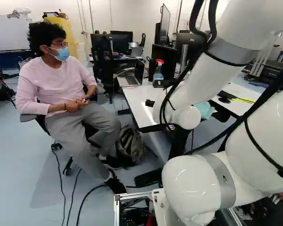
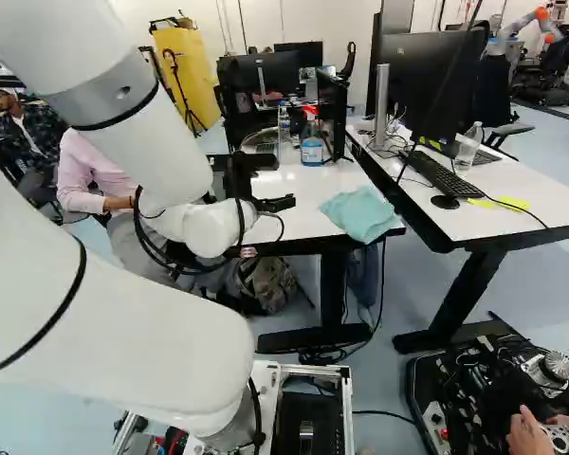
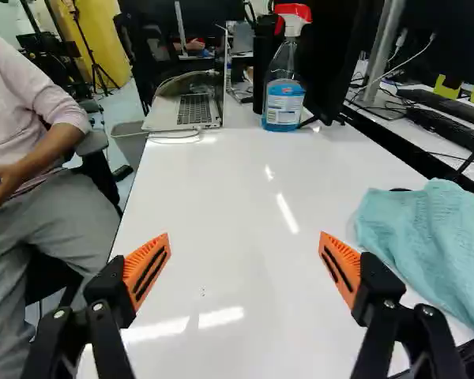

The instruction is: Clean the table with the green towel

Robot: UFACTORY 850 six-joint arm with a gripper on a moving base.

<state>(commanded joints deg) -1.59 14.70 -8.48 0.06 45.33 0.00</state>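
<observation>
With twelve straight ahead, the laptop [image 3: 186, 112] sits at eleven from my end effector [image 3: 244, 237], which is wide and holding nothing over the tabletop [image 3: 213, 189]; an overlong wipe could knock the laptop or topple the bottle [image 3: 284, 103] near twelve. At two lies the towel [image 3: 423, 237], bunched at the corner, where a shallow, off-centre pinch could slide it off.
</observation>
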